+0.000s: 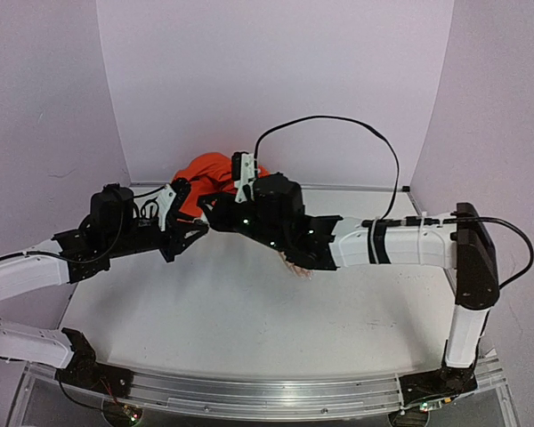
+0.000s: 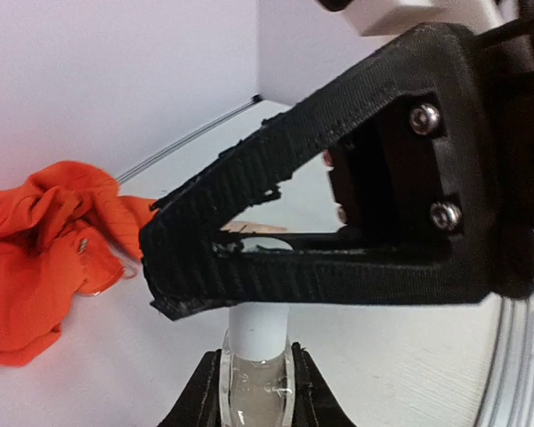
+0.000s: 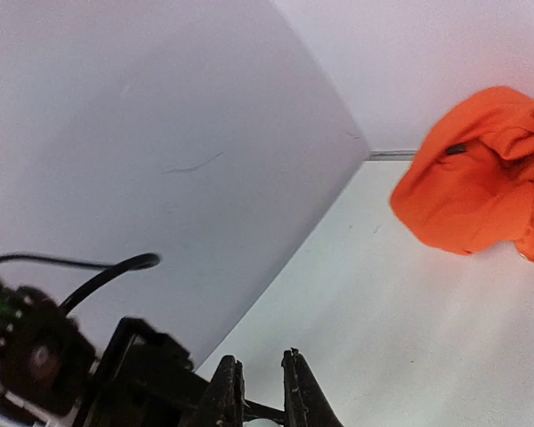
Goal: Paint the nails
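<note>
My left gripper [image 2: 258, 369] is shut on a small clear bottle [image 2: 256, 396] and holds it upright. Its white cap [image 2: 258, 331] rises between the black fingers [image 2: 320, 276] of my right gripper [image 3: 260, 378], which is closed on it. In the top view the two grippers, left [image 1: 194, 233] and right [image 1: 212, 218], meet at mid-table and hide the bottle. The mannequin hand's flesh-coloured fingers [image 1: 294, 267] poke out under my right arm; a finger also shows in the left wrist view [image 2: 254, 228]. The nails are too small to make out. The orange sleeve [image 1: 212, 171] lies behind.
The orange sleeve is bunched against the back wall and shows in the left wrist view [image 2: 44, 267] and the right wrist view [image 3: 481, 187]. White walls close the table at the back and both sides. A black cable [image 1: 338, 124] loops above my right arm.
</note>
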`<state>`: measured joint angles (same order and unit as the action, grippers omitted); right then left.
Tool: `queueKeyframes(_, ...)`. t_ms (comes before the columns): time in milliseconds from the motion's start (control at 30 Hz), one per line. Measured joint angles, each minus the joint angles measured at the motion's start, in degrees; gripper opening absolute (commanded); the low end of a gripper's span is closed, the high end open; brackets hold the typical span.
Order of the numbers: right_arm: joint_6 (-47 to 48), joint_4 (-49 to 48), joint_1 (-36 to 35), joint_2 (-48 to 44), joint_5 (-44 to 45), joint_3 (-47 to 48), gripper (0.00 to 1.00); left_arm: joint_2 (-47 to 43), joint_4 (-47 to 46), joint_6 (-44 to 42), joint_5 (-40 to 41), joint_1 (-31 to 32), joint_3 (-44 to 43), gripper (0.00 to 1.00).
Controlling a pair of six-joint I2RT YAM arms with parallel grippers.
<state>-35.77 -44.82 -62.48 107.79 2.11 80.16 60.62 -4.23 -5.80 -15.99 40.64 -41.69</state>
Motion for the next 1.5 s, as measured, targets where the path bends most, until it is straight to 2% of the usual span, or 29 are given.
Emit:
queueKeyframes(100,-5.8,6.2,-3.9,4.4,15.5,7.2,0.0,-1.0,1.4,-1.2,6.8,0.4,0.9,0.0)
queueKeyframes(167,-7.9,8.8,-5.4,6.4,21.6,10.5,0.0,-1.4,2.0,-1.9,8.9,0.7,1.0,0.0)
queueKeyframes(200,-8.5,9.3,-5.7,6.8,23.0,11.4,0.03,-1.4,2.0,-2.1,9.4,0.7,1.0,0.0)
queueKeyframes(300,-9.1,10.4,-6.1,6.9,25.0,12.0,0.3,-1.5,1.8,-3.1,10.2,1.0,1.0,0.0)
queueKeyframes(367,-8.4,10.6,-6.1,6.5,24.0,11.5,0.53,-1.5,1.5,-3.3,10.8,1.0,1.0,0.0)
queueKeyframes(433,-7.2,11.6,-6.3,4.6,21.4,8.5,0.66,-1.5,-0.2,-3.2,12.8,0.5,0.9,0.0)
queueKeyframes(533,-2.9,11.7,-5.3,-0.7,16.1,1.1,0.79,-1.3,-0.5,-3.2,14.6,0.1,0.9,0.0)
queueKeyframes(633,2.2,8.9,-0.5,-8.2,5.7,-9.1,0.84,-1.3,-0.9,-3.2,14.6,-0.1,0.8,0.0)
queueKeyframes(733,6.7,3.9,7.9,-14.4,-7.3,-18.5,0.85,-0.8,-0.8,-3.2,10.4,-0.3,0.5,0.0)
queueKeyframes(833,10.1,1.0,14.5,-16.0,-19.7,-21.8,0.85,1.9,-0.8,-3.3,-0.2,-0.4,-1.3,0.0)
queueKeyframes(933,12.7,-1.6,15.3,-16.0,-32.2,-23.0,0.81,5.2,-0.8,-2.9,-14.1,-0.5,-3.8,0.0)
queueKeyframes(1000,13.2,-4.0,14.4,-16.0,-39.4,-23.4,0.73,7.5,-0.8,-2.1,-23.9,-0.4,-5.6,0.0)
queueKeyframes(1100,13.0,-7.6,13.3,-16.0,-46.9,-23.6,0.62,9.5,-0.9,-1.2,-32.6,-0.4,-7.0,0.0)
queueKeyframes(1267,11.7,-12.1,12.9,-15.3,-53.7,-22.9,0.49,11.1,-0.9,0.3,-41.1,-0.4,-7.5,0.0)
queueKeyframes(1500,11.1,-13.5,11.8,-11.7,-56.7,-18.1,0.34,11.9,-0.9,1.4,-45.3,-0.3,-7.8,0.0)
